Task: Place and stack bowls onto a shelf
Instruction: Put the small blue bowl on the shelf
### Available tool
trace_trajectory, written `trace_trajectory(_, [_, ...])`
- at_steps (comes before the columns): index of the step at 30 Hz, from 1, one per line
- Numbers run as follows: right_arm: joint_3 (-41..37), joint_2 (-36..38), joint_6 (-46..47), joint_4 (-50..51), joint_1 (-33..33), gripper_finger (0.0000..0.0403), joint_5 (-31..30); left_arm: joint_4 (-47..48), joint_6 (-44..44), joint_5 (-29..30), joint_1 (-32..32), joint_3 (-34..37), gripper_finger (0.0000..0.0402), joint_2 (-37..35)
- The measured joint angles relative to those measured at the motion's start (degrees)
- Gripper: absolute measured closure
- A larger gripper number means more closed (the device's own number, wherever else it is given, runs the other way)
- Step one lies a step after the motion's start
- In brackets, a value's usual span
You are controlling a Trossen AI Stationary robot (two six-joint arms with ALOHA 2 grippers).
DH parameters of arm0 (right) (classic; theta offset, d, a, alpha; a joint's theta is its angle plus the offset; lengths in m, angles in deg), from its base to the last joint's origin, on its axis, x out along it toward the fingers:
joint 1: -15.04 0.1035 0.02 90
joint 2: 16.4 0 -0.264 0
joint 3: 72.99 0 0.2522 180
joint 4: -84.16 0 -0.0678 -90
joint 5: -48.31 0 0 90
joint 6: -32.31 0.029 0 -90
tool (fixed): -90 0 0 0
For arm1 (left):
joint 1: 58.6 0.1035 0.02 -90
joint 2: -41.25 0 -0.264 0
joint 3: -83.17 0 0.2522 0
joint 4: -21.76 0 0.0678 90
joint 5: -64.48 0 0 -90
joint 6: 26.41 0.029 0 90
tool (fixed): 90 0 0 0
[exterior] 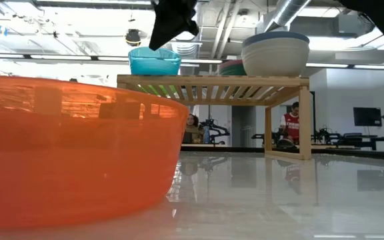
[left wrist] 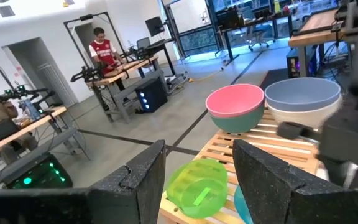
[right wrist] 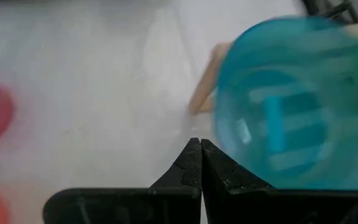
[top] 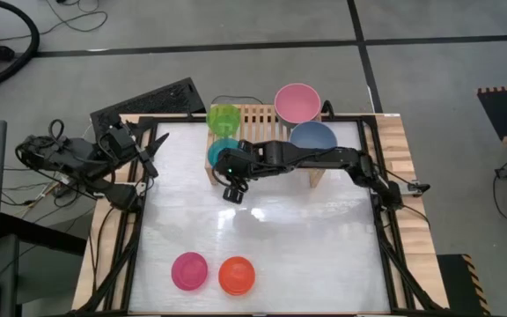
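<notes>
Orange bowl (exterior: 72, 150) nearest, on table beside magenta bowl (top: 188, 270) | cyan bowl (top: 221, 150) on shelf (top: 258, 119) | my right gripper (top: 234, 191) pinched together, empty, just off shelf | left gripper (top: 148, 156) parted, waiting | step: between placements; next: fetch magenta.

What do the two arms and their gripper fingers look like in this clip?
Both arms are dark, near-black, jointed links with loose black cables. The left gripper has broad, matte black fingers with a grainy, angular surface. The right gripper has the same matte black fingers, tapering to pointed tips. No markings show.
</notes>
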Motion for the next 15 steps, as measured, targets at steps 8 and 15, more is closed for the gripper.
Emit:
trace_trajectory(8, [0.07, -0.64, -3.18, -1.25, -2.14, 0.0385, 0.44, 0.32, -0.02, 1.46, 0.0, 0.0, 0.0227, -0.02])
trace_trajectory(15, [0.07, -0.5, -3.29, -0.99, -4.62, 0.0385, 0.34, 0.34, 0.17, 1.94, 0.0, 0.0, 0.0227, -0.02])
